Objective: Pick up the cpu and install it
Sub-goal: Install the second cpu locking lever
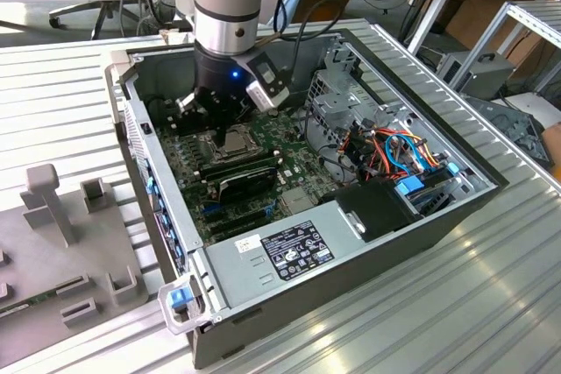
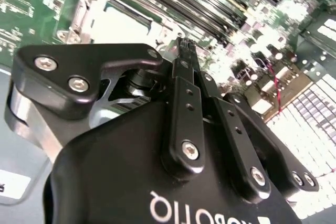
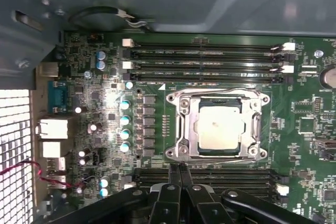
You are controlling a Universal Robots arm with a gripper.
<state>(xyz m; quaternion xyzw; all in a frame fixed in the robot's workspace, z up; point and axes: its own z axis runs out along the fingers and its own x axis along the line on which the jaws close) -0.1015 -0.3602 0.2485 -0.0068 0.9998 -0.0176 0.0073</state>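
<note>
We count one cpu [image 3: 221,127], lying flat inside the metal-framed socket [image 3: 181,124] on the green motherboard [image 3: 310,129], with the socket at about 1 o'clock from the gripper [image 3: 178,167] in the first wrist view. The gripper's fingertips are pressed together, holding nothing. One open computer case [image 1: 368,243] contains the motherboard, a bundle of coloured cables [image 1: 399,151] and several long memory slots [image 3: 205,51].
</note>
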